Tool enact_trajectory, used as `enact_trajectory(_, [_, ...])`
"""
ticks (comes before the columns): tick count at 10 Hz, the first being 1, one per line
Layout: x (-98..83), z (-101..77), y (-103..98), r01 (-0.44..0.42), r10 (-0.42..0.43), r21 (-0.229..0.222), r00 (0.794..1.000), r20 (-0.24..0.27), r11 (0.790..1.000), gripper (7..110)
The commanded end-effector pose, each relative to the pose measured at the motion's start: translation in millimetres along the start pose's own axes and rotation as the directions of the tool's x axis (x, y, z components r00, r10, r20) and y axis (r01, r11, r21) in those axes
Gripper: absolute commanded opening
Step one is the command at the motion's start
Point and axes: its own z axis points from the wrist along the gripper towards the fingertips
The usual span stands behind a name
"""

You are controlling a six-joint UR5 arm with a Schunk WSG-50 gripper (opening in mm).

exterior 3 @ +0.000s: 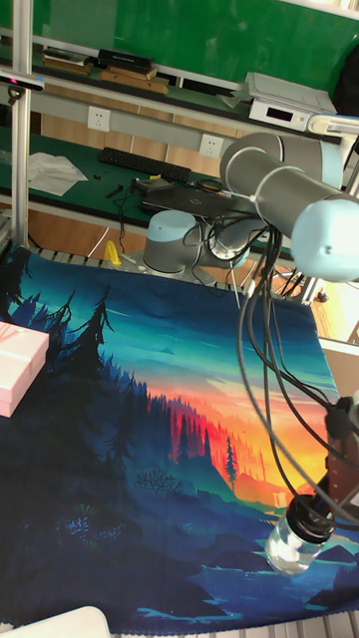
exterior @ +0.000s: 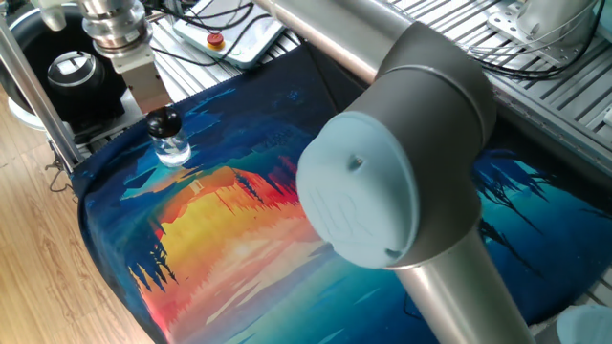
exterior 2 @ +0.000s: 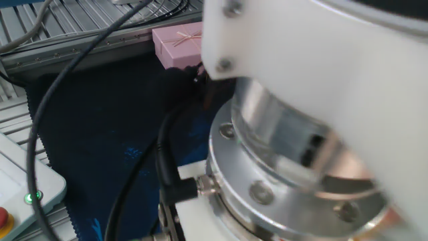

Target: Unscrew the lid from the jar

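Observation:
The small clear glass jar [exterior: 174, 151] hangs from my gripper above the far left corner of the painted mat [exterior: 249, 220]. In the tall fixed view the jar [exterior 3: 289, 546] leans with its neck toward the upper right. Its black knob-like lid [exterior: 166, 125] sits on the neck, directly under my gripper [exterior: 161, 118], whose dark fingers come down onto it and look shut on it. The tall fixed view shows the same grip, with my gripper [exterior 3: 319, 510] at the lid [exterior 3: 307, 521]. The other fixed view is filled by my wrist flange, which hides the jar and lid.
A large black ring-shaped device [exterior: 72, 69] sits behind an aluminium post [exterior: 33, 86] left of the jar. A pendant with a red button [exterior: 215, 40] lies at the back. A pink gift box [exterior 3: 18, 369] rests on the mat's far side. My elbow [exterior: 382, 191] blocks the foreground.

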Motion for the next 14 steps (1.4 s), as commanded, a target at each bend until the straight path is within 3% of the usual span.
enact_trajectory(1, [-11.0,2.6,-1,0.045,-0.045,-0.006,0.999,0.023,0.999,44])
enact_trajectory(5, [-11.1,6.9,2,0.053,-0.053,-0.005,0.998,0.034,0.999,44])
enact_trajectory(7, [-4.0,6.4,3,0.036,-0.036,-0.005,0.999,0.015,0.999,44])
enact_trajectory(11, [-13.4,5.7,3,-0.104,0.105,-0.014,0.993,0.060,0.994,44])
enact_trajectory(14, [-18.9,6.8,-5,-0.235,0.233,0.002,0.966,0.108,0.972,44])
